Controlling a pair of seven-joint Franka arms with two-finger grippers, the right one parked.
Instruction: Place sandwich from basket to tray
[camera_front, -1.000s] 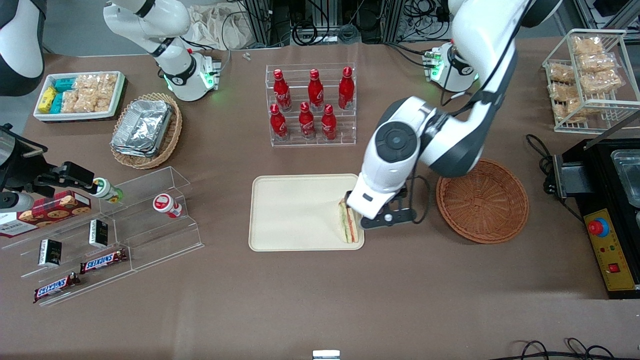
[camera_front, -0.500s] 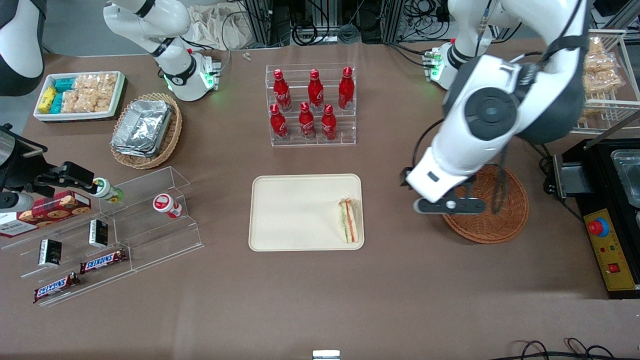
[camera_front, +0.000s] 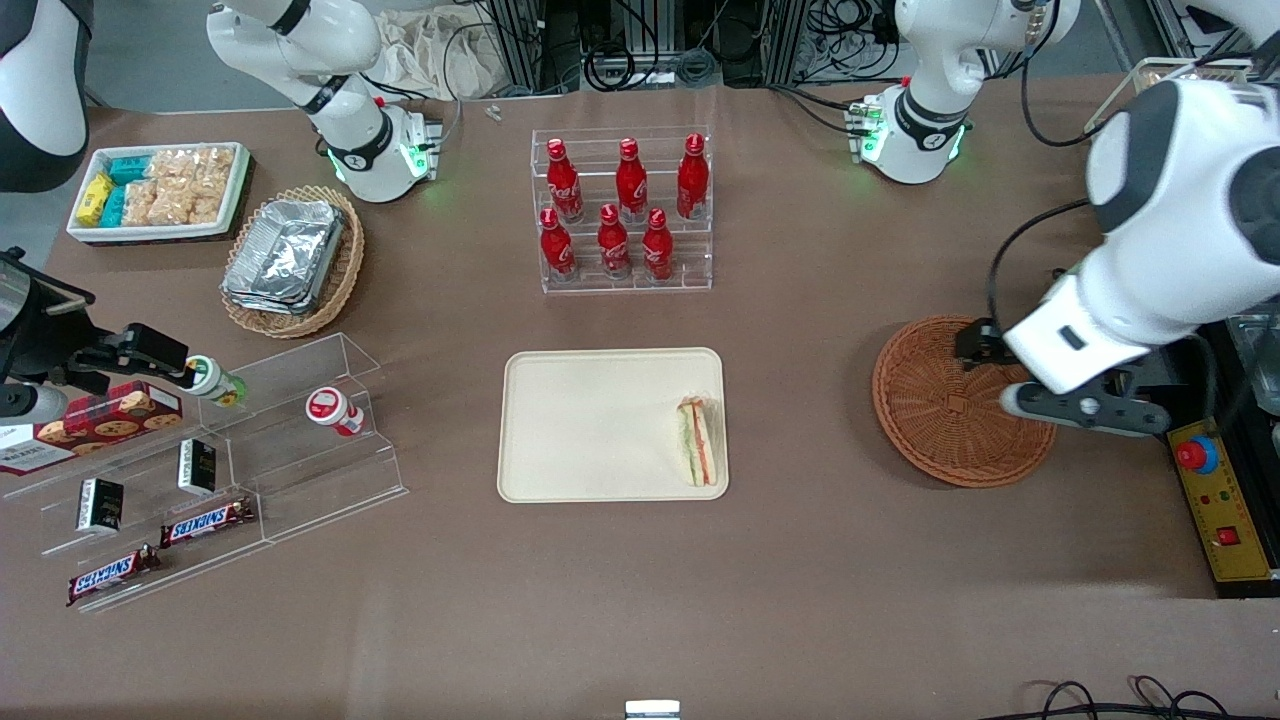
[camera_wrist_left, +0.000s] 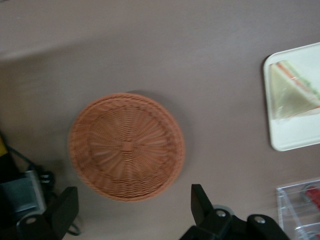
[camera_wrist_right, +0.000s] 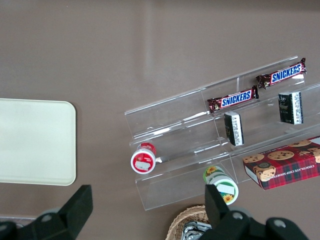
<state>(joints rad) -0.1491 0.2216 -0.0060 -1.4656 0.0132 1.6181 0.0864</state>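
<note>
The sandwich (camera_front: 698, 455) lies on the cream tray (camera_front: 590, 420), at the tray's end nearest the basket, with its orange and green filling showing. It also shows in the left wrist view (camera_wrist_left: 292, 90) on the tray (camera_wrist_left: 295, 140). The reddish-brown wicker basket (camera_front: 950, 400) holds nothing; it also shows in the left wrist view (camera_wrist_left: 126, 146). My left gripper (camera_front: 985, 350) is raised above the basket, over the part toward the working arm's end of the table. It is open and holds nothing; its fingers stand wide apart in the left wrist view (camera_wrist_left: 132, 210).
A clear rack of red cola bottles (camera_front: 625, 210) stands farther from the camera than the tray. A black machine with a red button (camera_front: 1200, 455) sits beside the basket. A wire rack of snacks (camera_front: 1180, 160), a tan basket of foil containers (camera_front: 290, 260) and an acrylic snack shelf (camera_front: 200, 470) stand around.
My left gripper left the sandwich on the tray and swung away, open, over the basket toward the working arm's end. The sandwich has not moved.
</note>
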